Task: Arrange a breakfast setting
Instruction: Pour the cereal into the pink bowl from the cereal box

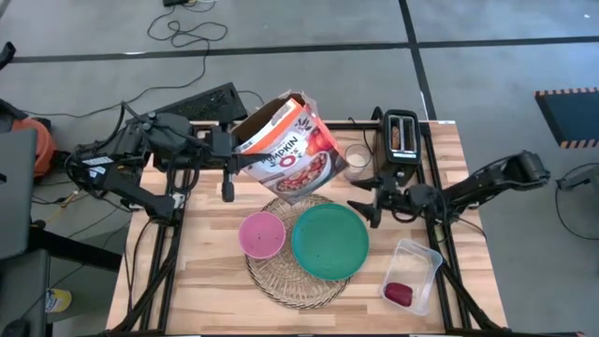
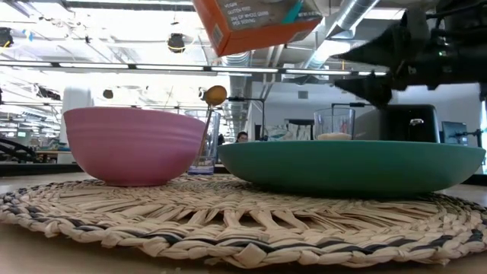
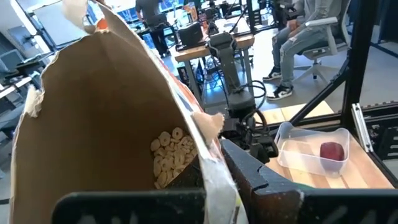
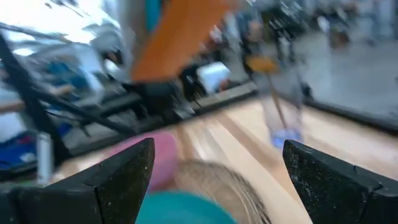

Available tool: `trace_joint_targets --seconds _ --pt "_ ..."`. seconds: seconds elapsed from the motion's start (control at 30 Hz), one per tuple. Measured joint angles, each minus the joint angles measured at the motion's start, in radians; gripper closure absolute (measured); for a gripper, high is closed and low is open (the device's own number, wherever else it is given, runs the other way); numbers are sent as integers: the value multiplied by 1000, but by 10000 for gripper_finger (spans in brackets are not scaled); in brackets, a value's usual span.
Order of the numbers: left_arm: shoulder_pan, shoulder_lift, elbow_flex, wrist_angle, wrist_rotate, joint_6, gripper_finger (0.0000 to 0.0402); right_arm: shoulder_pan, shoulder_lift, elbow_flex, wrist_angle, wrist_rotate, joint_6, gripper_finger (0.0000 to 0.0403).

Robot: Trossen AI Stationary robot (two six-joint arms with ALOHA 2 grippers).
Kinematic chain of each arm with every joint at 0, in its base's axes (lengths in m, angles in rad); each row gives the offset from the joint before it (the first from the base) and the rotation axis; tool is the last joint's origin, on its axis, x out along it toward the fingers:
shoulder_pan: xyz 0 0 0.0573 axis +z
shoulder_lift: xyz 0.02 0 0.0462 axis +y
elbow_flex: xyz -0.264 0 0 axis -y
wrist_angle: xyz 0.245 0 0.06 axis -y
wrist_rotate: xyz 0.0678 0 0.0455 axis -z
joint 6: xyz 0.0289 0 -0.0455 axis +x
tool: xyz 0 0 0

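Note:
A woven wicker mat (image 1: 298, 273) lies at the table's middle. On it stand a small pink bowl (image 1: 262, 234) and a larger teal plate (image 1: 329, 241). My left gripper (image 1: 226, 152) is shut on an open cereal box (image 1: 288, 150), held tilted in the air above the mat's far side. My right gripper (image 1: 361, 208) is open and empty, held high beyond the plate's far right rim. A gold spoon (image 2: 214, 97) stands in a clear glass (image 1: 356, 161). A dark-red fruit (image 1: 399, 294) lies in a clear tub. I cannot make out the bread ring. My left gripper holds the cereal box by a side wall at its open end (image 3: 210, 163), coming level from the table's left. One dark finger (image 3: 258, 177) lies along the outside of that wall; the box hides the other. The box is lifted clear and tilted, with cereal rings (image 3: 173, 157) inside.
A black toaster (image 1: 401, 137) stands at the far right, with something tan in its slot. The clear tub (image 1: 414, 273) sits near the right front edge. People sit at desks in the room beyond.

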Motion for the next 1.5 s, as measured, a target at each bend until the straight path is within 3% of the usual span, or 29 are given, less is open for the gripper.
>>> trace_joint_targets --seconds 0.2,0.5,0.7,0.93,1.5 --pt "-1 0 0 33 24 8 402 -102 202 35 283 -167 -31 22" --pt "-1 0 0 41 32 13 402 -222 441 225 425 -454 -44 23" --pt "-8 0 -2 59 44 24 402 -259 490 276 431 -546 -37 23" --pt "-18 0 -7 72 59 33 402 -283 499 317 431 -578 -33 23" --pt "-19 0 -8 70 31 49 402 -253 495 383 432 -773 -56 23"
